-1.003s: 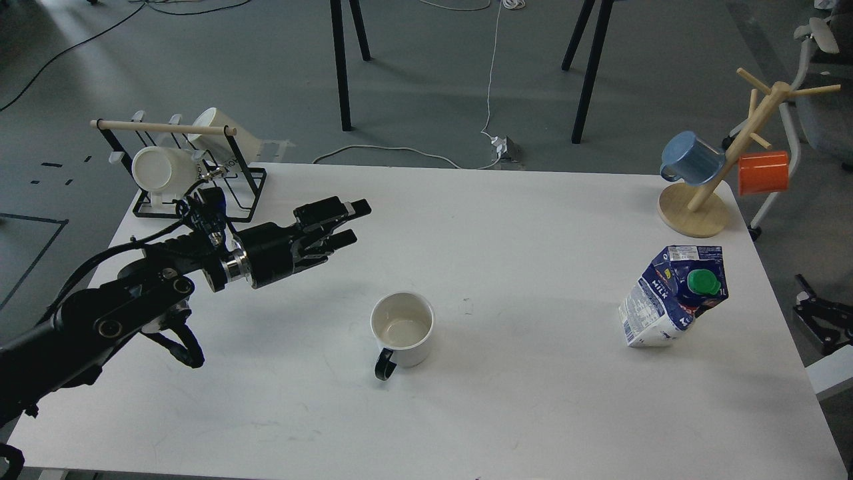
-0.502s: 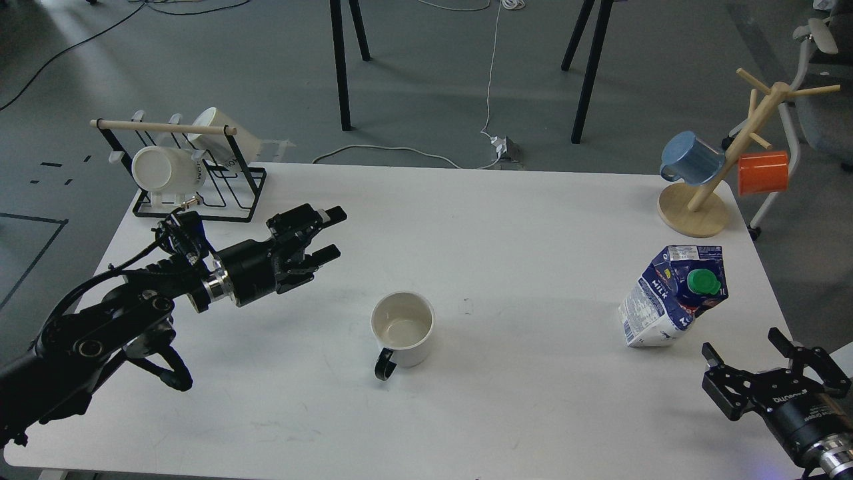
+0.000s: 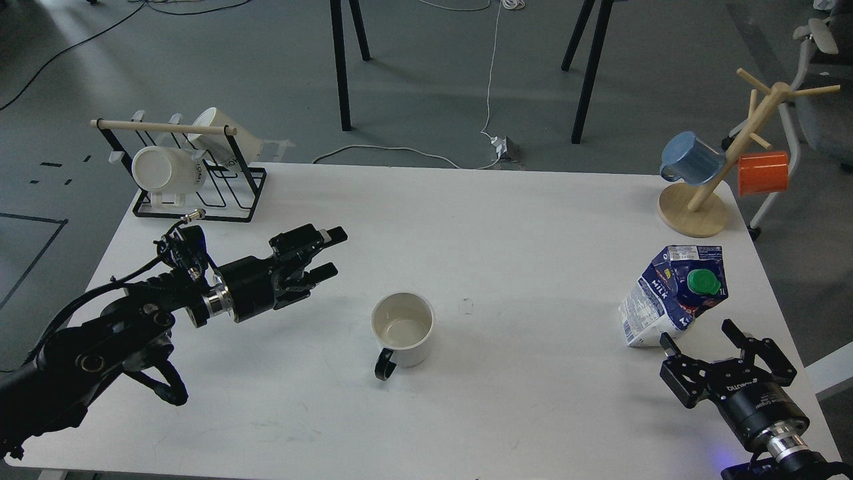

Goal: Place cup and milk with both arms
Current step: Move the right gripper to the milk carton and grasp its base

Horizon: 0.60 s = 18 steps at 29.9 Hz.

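Observation:
The cup [image 3: 402, 328], a squat cream-white mug with a black loop handle, stands upright and empty at the middle of the white table [image 3: 506, 220], handle toward me. My left gripper [image 3: 330, 252] is open and empty, up and to the left of the cup, apart from it. The milk [image 3: 673, 295], a dented blue and white carton with a green cap, stands leaning at the right. My right gripper [image 3: 698, 337] is open and empty just below the carton, its fingers pointing up at the carton's base.
A black wire rack [image 3: 193, 180] with two white mugs stands at the table's back left. A wooden mug tree [image 3: 726, 163] with a blue mug [image 3: 690, 159] and an orange mug [image 3: 763, 173] stands at the back right. The table's right edge is close to the carton.
My right arm has come in from the lower right and lowered toward the milk. My left gripper has drawn back left and lowered, staying open. Cup and milk have not moved.

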{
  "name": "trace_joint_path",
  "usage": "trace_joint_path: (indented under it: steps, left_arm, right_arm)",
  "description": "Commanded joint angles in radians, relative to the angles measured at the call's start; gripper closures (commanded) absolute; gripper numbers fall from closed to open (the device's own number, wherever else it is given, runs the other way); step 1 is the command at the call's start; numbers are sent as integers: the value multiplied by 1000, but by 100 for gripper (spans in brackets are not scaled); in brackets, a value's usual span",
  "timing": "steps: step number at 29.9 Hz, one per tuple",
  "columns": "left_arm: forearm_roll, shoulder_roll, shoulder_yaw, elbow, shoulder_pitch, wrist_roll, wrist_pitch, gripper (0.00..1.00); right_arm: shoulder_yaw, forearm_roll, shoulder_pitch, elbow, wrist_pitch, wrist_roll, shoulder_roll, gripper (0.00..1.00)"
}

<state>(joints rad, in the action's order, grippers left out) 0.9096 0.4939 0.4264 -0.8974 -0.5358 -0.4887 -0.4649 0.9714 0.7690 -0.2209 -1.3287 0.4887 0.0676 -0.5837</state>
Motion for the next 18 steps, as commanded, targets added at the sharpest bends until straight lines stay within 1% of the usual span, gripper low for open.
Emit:
trace_joint_path:
  steps: [1,8,14,18]
  left_arm:
    - [11,0,0,0,11,0,17,6]
    - [11,0,0,0,16,0,22,6]
    - [20,-1,-2,0,20,0,43,6]
    - [41,-1,-2,2,22,0,46,6]
  right_arm:
    - [-14,-5,29,38,0,0,33,1]
    - [-45,-7,68,63,0,0,68,1]
    - [-43,-7,101,65,0,0,88,1]
    - [-40,-7,117,65,0,1,91,4]
